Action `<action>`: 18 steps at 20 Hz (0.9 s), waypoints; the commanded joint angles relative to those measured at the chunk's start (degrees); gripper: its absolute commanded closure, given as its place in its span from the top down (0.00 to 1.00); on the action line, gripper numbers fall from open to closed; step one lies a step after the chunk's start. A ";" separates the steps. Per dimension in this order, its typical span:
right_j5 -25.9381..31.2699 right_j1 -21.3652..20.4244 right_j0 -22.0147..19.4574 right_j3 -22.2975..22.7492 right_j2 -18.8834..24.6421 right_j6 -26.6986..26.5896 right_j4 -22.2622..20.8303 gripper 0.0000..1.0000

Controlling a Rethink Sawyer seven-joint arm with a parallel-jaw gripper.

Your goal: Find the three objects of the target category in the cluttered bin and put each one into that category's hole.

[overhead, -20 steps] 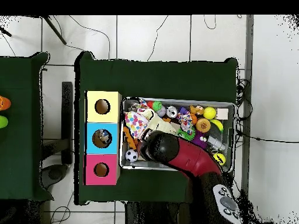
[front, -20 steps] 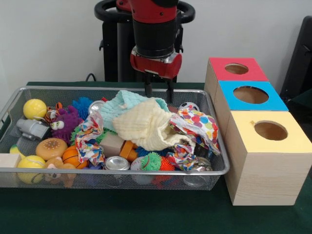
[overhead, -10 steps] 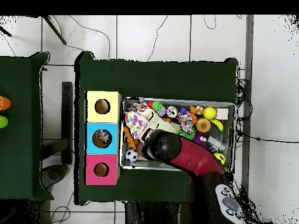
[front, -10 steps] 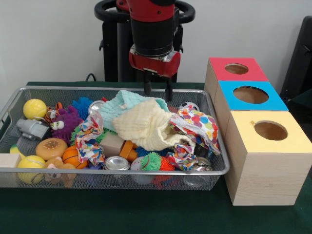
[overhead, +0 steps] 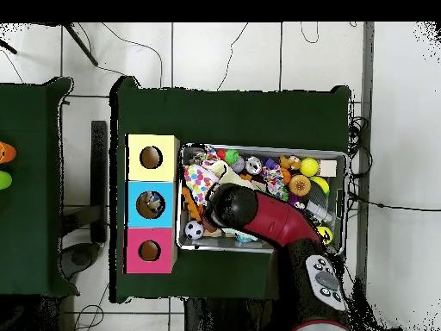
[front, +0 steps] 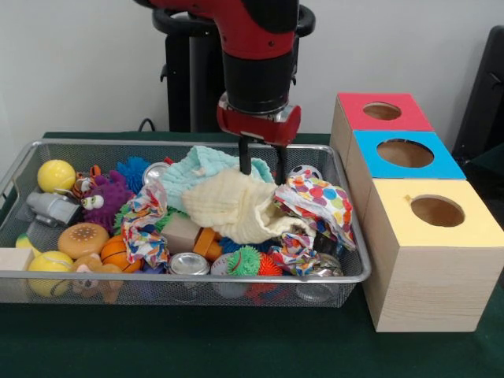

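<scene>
A wire bin (front: 181, 277) holds a heap of toys and cloths. On top lie a pale yellow cloth (front: 236, 206), a teal cloth (front: 195, 168) behind it and a polka-dot cloth (front: 324, 201) to the right. My gripper (front: 262, 170) is open, and its two fingertips reach down to the yellow cloth's top edge. Nothing is held. Beside the bin stand three boxes, each with a round hole: red (front: 358, 110), blue (front: 441, 161) and yellow (front: 472, 224). In the overhead view the arm (overhead: 258, 220) hides the gripper and the middle of the bin (overhead: 263, 148).
Around the cloths lie a yellow ball (front: 57, 176), a purple plush (front: 102, 201), a burger toy (front: 83, 239), a small basketball (front: 116, 250), a can (front: 189, 264), spiky balls (front: 246, 260) and a black-and-white ball (front: 305, 171). Something lies inside the blue box's hole (overhead: 152, 204).
The gripper has come forward and down, slightly right, from behind the teal cloth to the top of the yellow cloth. The yellow cloth's top has been pushed down a little; the other cloths and toys have not shifted.
</scene>
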 commanded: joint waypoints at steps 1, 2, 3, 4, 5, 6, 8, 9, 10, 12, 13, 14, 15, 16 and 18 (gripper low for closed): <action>-4.89 9.07 -2.36 -6.84 4.63 -1.37 -6.04 1.00; -5.17 9.25 -2.41 -6.95 4.58 -1.34 -6.55 1.00; -5.61 9.29 -2.49 -7.08 4.70 -0.95 -7.62 0.00; -5.59 9.45 -2.83 -7.14 5.02 -1.22 -7.74 0.00; -5.57 9.61 -3.17 -7.21 5.33 -1.49 -7.86 0.00; -5.55 9.77 -3.51 -7.27 5.64 -1.77 -7.98 0.00; -5.28 10.09 -4.40 -7.58 6.57 -2.24 -8.45 0.00; -4.95 10.25 -4.50 -8.04 6.68 -2.34 -8.80 0.00; -4.62 10.43 -4.46 -8.54 6.66 -2.38 -9.05 0.00; -4.09 10.87 -4.63 -9.50 7.12 -2.35 -9.40 0.00; -4.31 11.18 -4.91 -9.65 7.43 -2.23 -9.62 0.00; -4.28 11.44 -5.04 -9.94 7.66 -2.14 -9.84 0.00; -4.25 11.56 -4.86 -10.20 7.51 -1.83 -10.09 0.00; -4.23 11.67 -4.67 -10.47 7.37 -1.52 -10.35 0.00; -4.59 11.36 -5.31 -9.76 8.02 -1.16 -10.34 0.00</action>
